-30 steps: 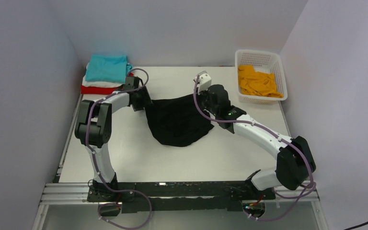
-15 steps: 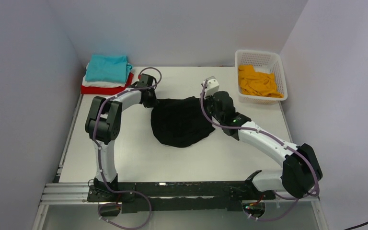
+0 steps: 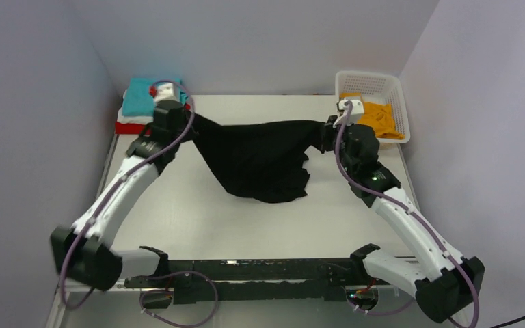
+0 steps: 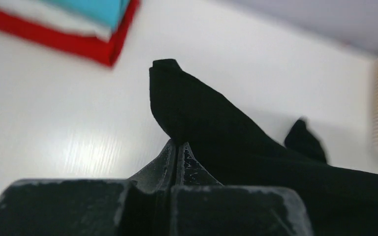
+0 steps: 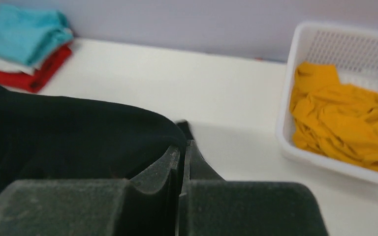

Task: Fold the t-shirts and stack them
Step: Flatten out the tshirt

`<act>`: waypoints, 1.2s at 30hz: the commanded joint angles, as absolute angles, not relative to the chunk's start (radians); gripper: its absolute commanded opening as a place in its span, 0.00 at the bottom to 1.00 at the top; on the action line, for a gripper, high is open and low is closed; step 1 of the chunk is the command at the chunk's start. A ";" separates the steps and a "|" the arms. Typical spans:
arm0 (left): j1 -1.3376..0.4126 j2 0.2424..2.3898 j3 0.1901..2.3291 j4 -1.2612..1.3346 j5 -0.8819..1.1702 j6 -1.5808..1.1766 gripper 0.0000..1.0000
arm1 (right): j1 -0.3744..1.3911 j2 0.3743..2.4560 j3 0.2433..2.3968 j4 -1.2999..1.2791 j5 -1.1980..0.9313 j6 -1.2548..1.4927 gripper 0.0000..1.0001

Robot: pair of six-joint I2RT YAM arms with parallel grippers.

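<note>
A large black t-shirt (image 3: 260, 157) hangs stretched between my two grippers above the table, its lower part sagging to the tabletop. My left gripper (image 3: 190, 121) is shut on its left corner; in the left wrist view the black t-shirt (image 4: 211, 123) runs out from the pinched tips of the left gripper (image 4: 177, 145). My right gripper (image 3: 322, 133) is shut on the right corner; the right wrist view shows the black t-shirt (image 5: 69, 132) clamped in the right gripper (image 5: 182, 145). A folded stack of teal, white and red t-shirts (image 3: 140, 102) lies at the back left. An orange t-shirt (image 3: 369, 117) lies in the basket.
The white lattice basket (image 3: 389, 85) stands at the back right corner, close behind my right wrist. Grey walls close in the table (image 3: 246, 219) on the left, back and right. The arm bases sit on the black rail at the near edge.
Both arms swung apart and back, lifting and stretching the black t-shirt that lay bunched on the table. The left gripper closed on its left corner and rose toward the folded stack.
</note>
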State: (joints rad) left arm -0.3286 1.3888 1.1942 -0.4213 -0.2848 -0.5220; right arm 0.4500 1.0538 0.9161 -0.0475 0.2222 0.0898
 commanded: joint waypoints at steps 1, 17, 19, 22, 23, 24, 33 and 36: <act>-0.327 1.084 1.145 -0.358 -0.430 -0.467 0.00 | 0.442 0.915 1.014 -0.043 0.124 0.059 0.00; -0.327 0.630 1.602 -0.325 -0.191 -0.272 0.00 | 0.438 0.896 1.679 -0.170 -0.483 0.116 0.00; -0.327 0.644 1.672 -0.331 -0.174 -0.255 0.00 | 0.437 0.909 1.726 -0.170 -0.474 0.118 0.00; -0.327 0.679 1.744 -0.337 -0.159 -0.229 0.00 | 0.437 0.931 1.758 -0.172 -0.407 0.094 0.00; -0.327 0.693 1.751 -0.337 -0.166 -0.225 0.00 | 0.437 0.939 1.756 -0.169 -0.378 0.080 0.00; -0.327 0.711 1.754 -0.335 -0.180 -0.222 0.00 | 0.437 0.954 1.752 -0.163 -0.352 0.064 0.00; -0.326 0.980 1.595 -0.242 -0.502 -0.155 0.00 | 0.417 1.194 1.606 -0.053 0.056 -0.113 0.00; -0.321 1.146 1.498 -0.227 -0.705 -0.156 0.00 | 0.359 1.348 1.528 -0.027 0.065 -0.037 0.00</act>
State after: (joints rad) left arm -0.3309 0.9470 1.6081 -0.2352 -0.3996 -0.1959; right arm 0.4183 1.1793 1.6188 -0.0738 -0.1112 -0.0441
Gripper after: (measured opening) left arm 0.014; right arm 0.022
